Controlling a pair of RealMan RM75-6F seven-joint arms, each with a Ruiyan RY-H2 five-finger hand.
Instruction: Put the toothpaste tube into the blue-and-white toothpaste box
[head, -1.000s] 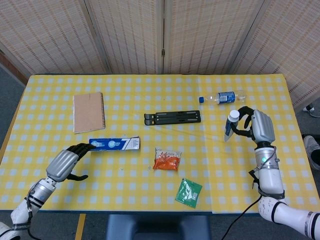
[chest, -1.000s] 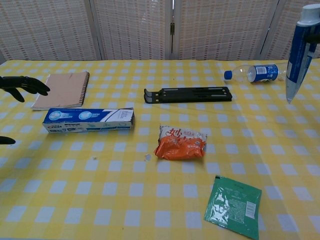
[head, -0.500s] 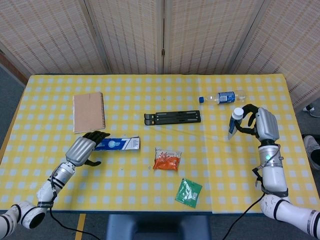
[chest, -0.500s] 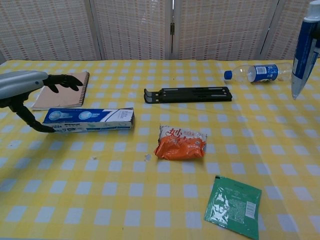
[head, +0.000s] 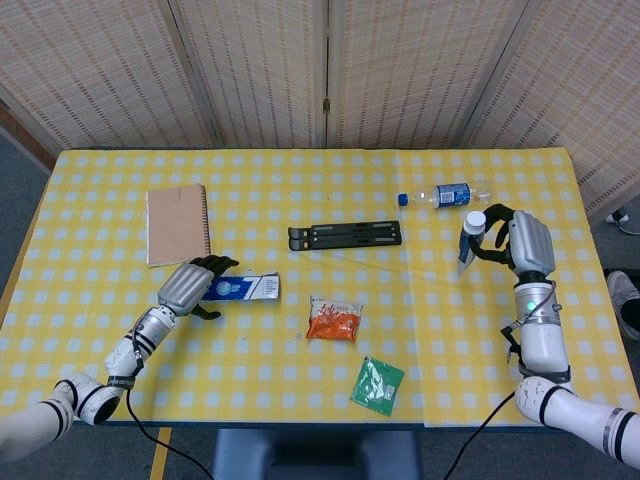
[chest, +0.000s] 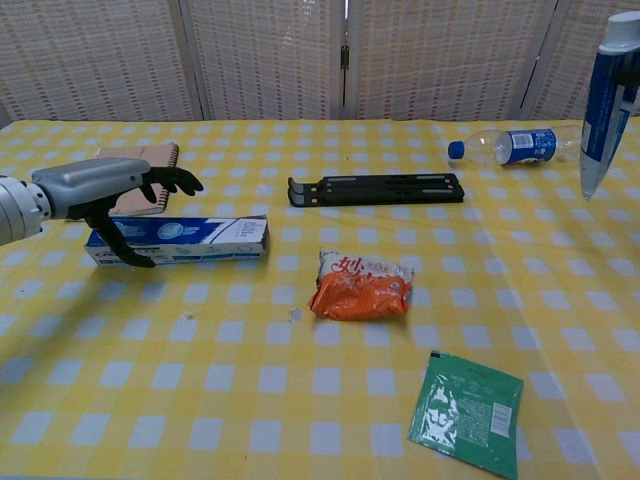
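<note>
Since the earlier frames the left hand (chest: 110, 195) has reached forward over the toothpaste box (chest: 195, 240), fingers straddling its left end, not plainly clamped. One toothpaste tube (chest: 603, 105) hangs upright, cap up, gripped in the right hand (head: 515, 245). It looks light and squashy, best held near the stiffer cap. Beyond the hands lie one notebook (head: 177, 223), one bottle (head: 445, 194), one black stand (head: 345, 236) and two snack packets: one orange (head: 334, 319), one green (head: 377, 385).

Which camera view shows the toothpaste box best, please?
The chest view: the toothpaste box lies close and side-on, its blue-and-white print large, with the left hand over its left end. In the head view the box is small, and that hand covers its left part.
</note>
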